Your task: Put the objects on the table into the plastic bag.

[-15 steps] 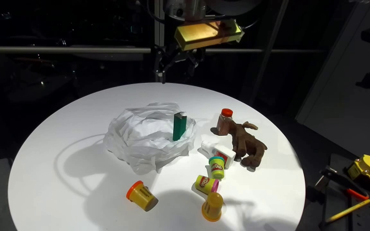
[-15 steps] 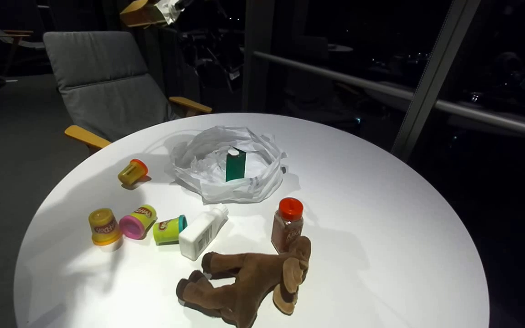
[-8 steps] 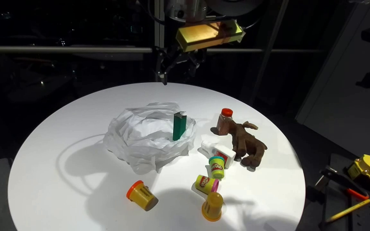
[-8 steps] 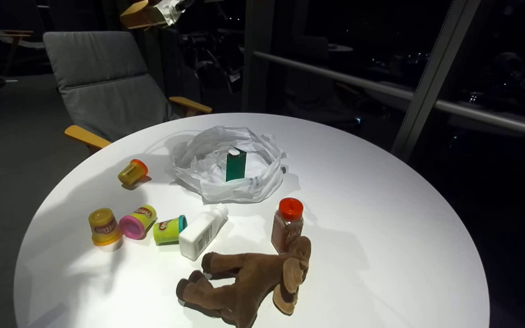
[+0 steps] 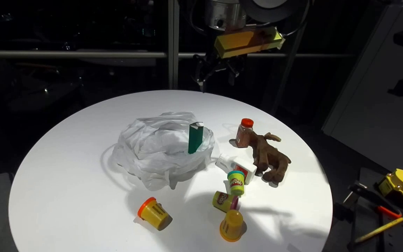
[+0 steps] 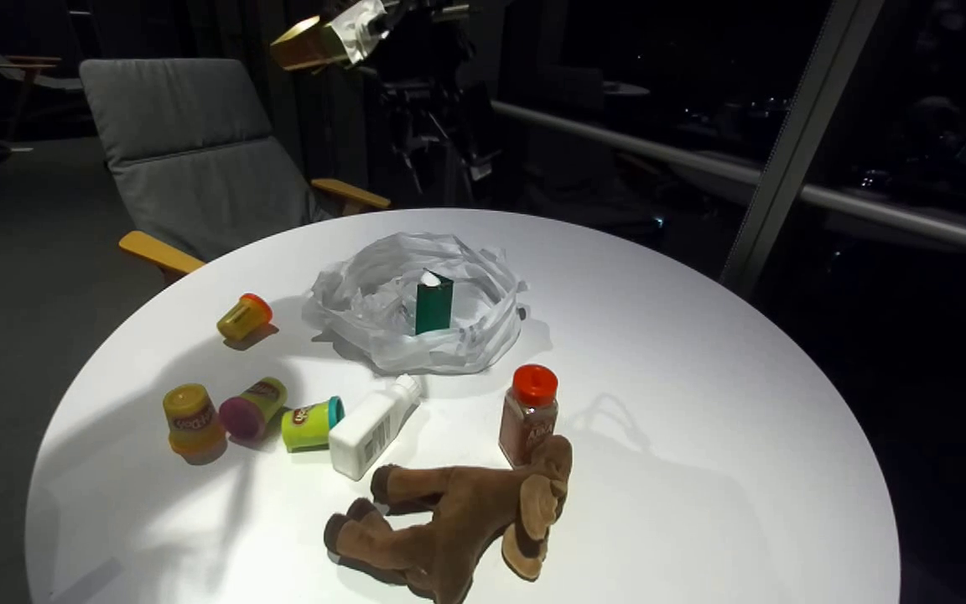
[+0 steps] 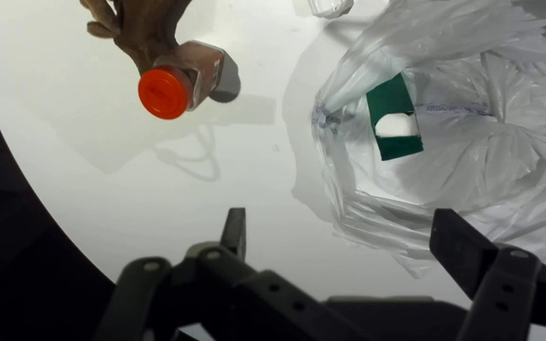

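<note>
The plush animal (image 6: 468, 513) lies near the table's (image 6: 693, 445) edge, a white bottle (image 6: 372, 430) between it and the bag (image 6: 428, 352); a chair (image 6: 189, 159) stands beyond; the gripper's (image 7: 338, 232) fingers spread wide.

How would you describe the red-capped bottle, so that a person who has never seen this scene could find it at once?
On the round white table, look for the brown plush animal. Right beside its head stands the red-capped bottle. Unlike the white bottle lying nearby, it is upright and has a wide red cap.
</note>
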Controlling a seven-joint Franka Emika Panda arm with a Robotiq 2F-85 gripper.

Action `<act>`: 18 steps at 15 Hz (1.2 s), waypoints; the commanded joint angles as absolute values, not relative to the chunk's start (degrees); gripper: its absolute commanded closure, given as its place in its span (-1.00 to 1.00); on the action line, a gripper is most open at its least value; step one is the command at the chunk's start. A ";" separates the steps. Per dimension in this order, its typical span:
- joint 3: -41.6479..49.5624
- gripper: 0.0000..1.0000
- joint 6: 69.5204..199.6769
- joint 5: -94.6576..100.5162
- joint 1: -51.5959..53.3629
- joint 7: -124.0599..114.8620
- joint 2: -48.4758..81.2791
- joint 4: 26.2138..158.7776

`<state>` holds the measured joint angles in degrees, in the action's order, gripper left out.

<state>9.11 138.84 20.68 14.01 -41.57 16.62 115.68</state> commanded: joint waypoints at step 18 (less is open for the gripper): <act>8.83 -1.00 141.67 8.63 1.72 -40.82 25.05 119.17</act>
<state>8.99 141.66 10.04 2.41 -44.32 23.52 120.82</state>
